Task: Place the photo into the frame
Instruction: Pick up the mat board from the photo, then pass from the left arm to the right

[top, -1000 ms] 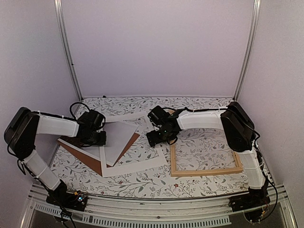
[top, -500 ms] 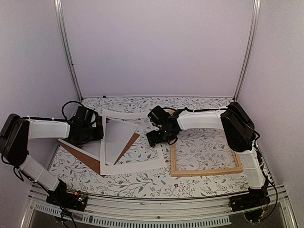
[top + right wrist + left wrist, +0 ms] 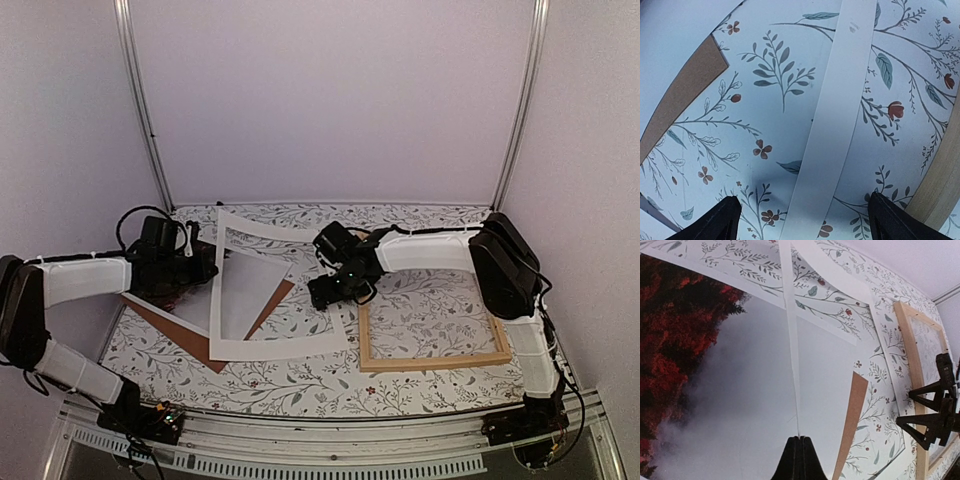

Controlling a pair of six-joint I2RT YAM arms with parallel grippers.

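The photo (image 3: 248,290) lies flat at the table's left; in the left wrist view (image 3: 730,390) its dark red band fades to misty grey. My left gripper (image 3: 200,268) is shut on the left strip of the white mat border (image 3: 216,300) and holds that side raised above the photo; the strip runs edge-on from the jaws (image 3: 801,439). The light wood frame (image 3: 432,361) lies flat at the right. My right gripper (image 3: 330,294) is open and hovers over the mat's right strip (image 3: 832,130), beside the frame's left rail (image 3: 946,185).
The brown backing board (image 3: 185,333) lies under the photo, its corner (image 3: 852,425) sticking out to the right. The mat's far edge (image 3: 270,231) stands lifted toward the back wall. Metal posts rise at the back corners.
My left arm has risen and lifted the mat's left side off the photo, so the mat now stands tilted. The right arm has not moved.
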